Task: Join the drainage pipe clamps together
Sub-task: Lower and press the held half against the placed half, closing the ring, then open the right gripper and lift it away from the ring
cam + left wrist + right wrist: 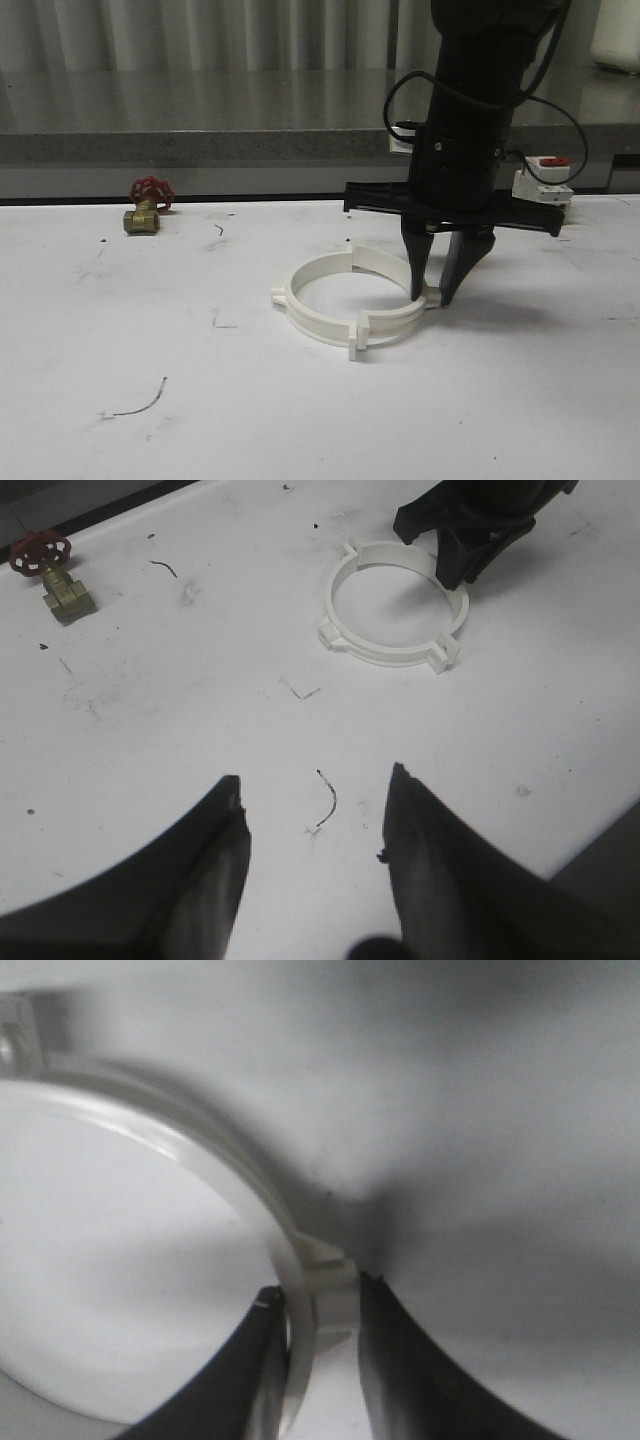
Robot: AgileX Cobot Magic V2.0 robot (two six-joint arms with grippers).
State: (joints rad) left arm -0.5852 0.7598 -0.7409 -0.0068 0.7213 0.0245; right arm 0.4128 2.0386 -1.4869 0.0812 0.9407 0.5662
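white tabletop (150,330) carries the pipe clamps (350,300) laid as a ring, well right of the brass valve (145,208). right gripper (440,290) pinches the ring's thin wall; left gripper (315,830) is part open. light, springy, slick plastic: grip by the tabs.

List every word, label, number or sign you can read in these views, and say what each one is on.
None can be read.
The drainage pipe clamps are plain white, with no visible marking.
The white breaker with a red top shows no legible label; it is too small and blurred.
The brass valve with a red handwheel shows no legible marking.
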